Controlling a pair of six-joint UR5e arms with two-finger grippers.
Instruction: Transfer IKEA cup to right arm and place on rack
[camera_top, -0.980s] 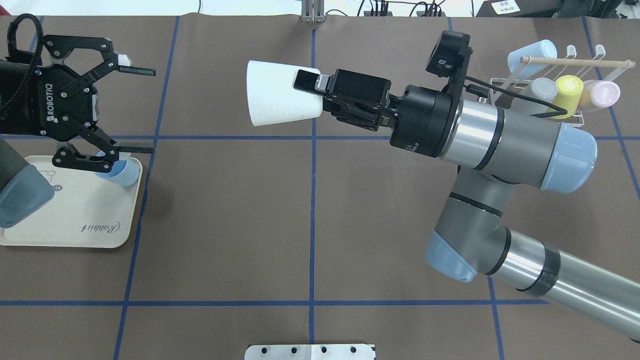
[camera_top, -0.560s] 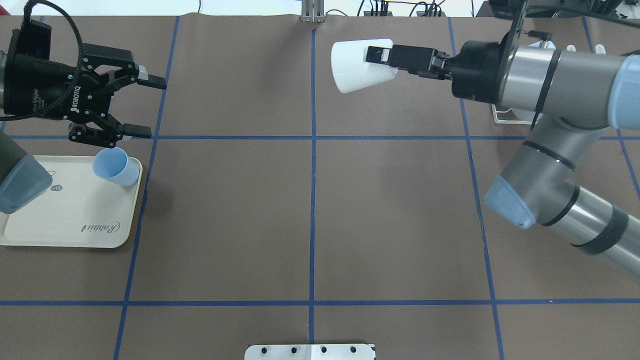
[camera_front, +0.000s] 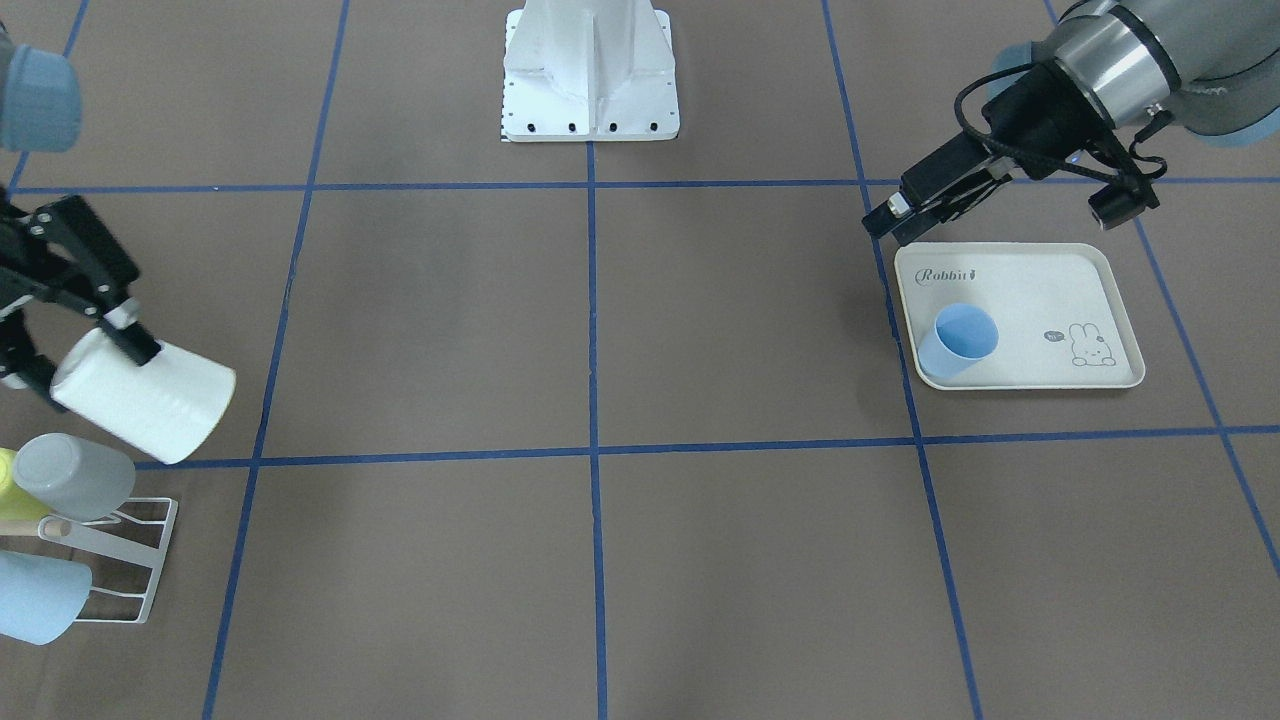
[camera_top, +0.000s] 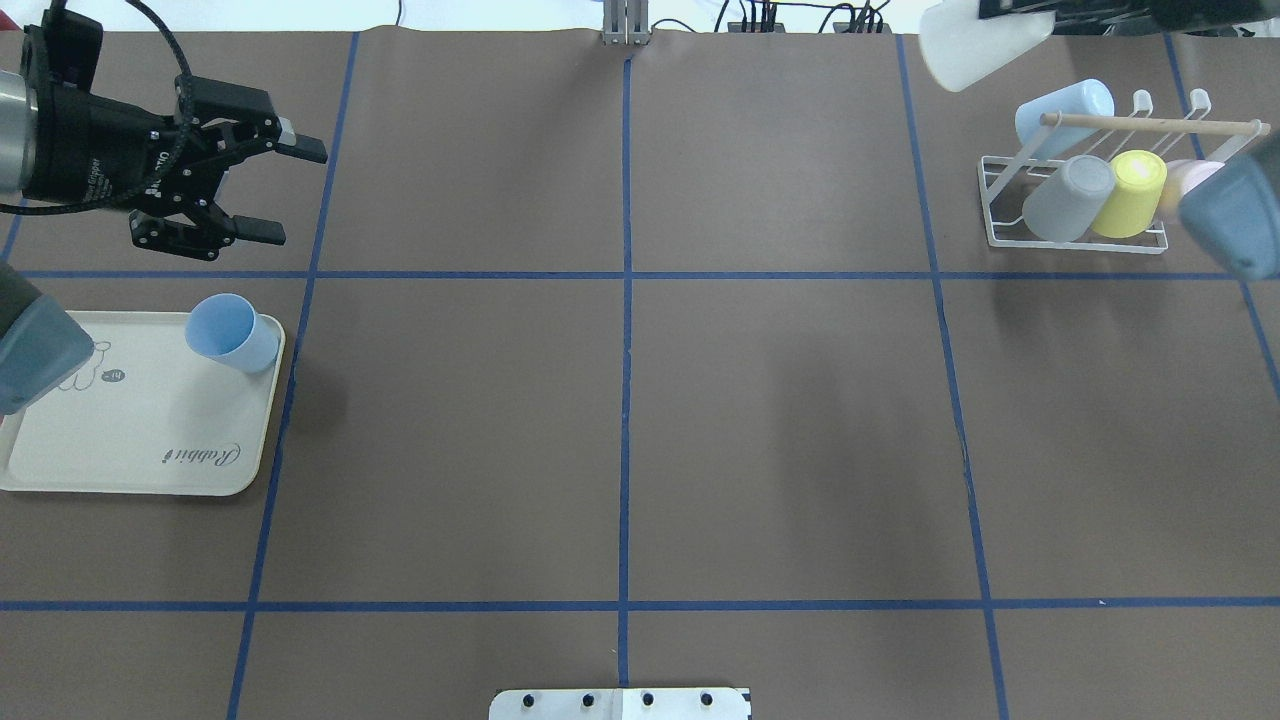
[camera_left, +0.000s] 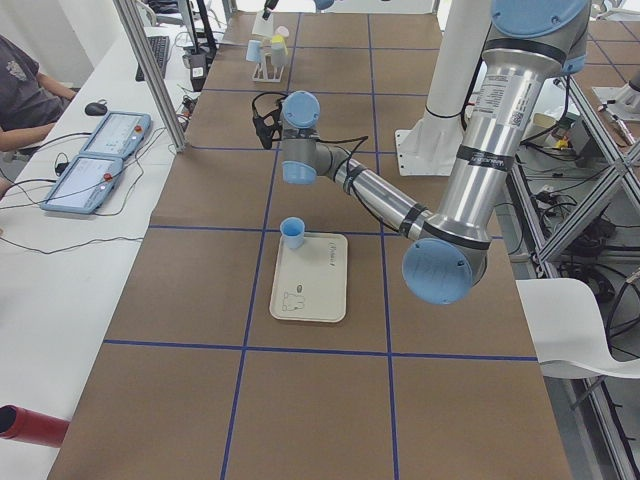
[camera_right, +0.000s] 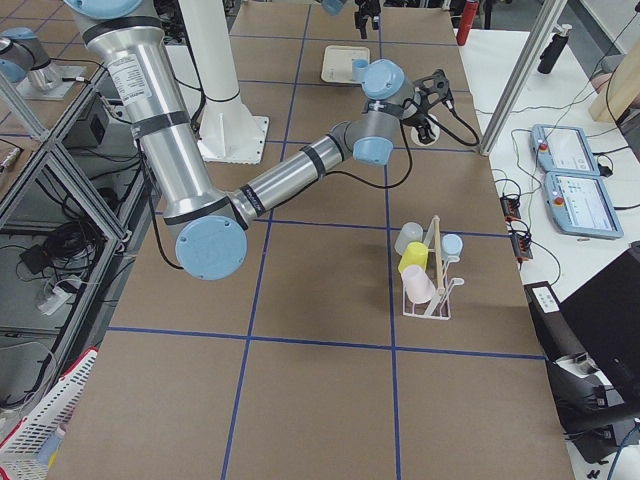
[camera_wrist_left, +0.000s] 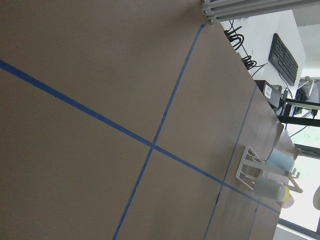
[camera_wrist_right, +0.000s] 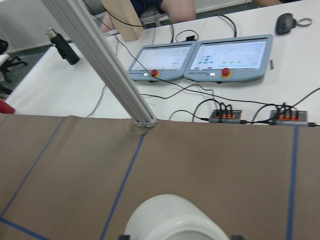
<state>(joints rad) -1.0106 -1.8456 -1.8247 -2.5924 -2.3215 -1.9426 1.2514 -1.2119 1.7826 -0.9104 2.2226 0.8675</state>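
- Judging by how things lie, the handover is done. The white IKEA cup (camera_front: 150, 405) is in the right gripper (camera_front: 95, 350), which is clamped on its narrow end. The cup lies sideways in the air with its mouth toward the middle of the bench.
- The left gripper (camera_top: 287, 194) has its fingers apart with nothing between them. It hovers just past the cream tray (camera_top: 150, 440), where a blue cup (camera_top: 232, 336) sits.
- What you have left is to bring the cup over the rack (camera_top: 1150, 122) and set it on a prong. The cup is near the rack but not touching it. The rack already carries four cups: light blue, grey, yellow and pink.
- The front-facing view gives you the grasp: a finger lies along the cup's wall. The overhead view cuts that gripper off at its top edge, so only the cup's wide end shows.
- The overhead view shows the rack nearly whole, while the front-facing view crops it at the side.
- The right wrist view shows only the cup's rounded end and the bench beyond, with no rack. The left wrist view catches the rack far off across bare bench.
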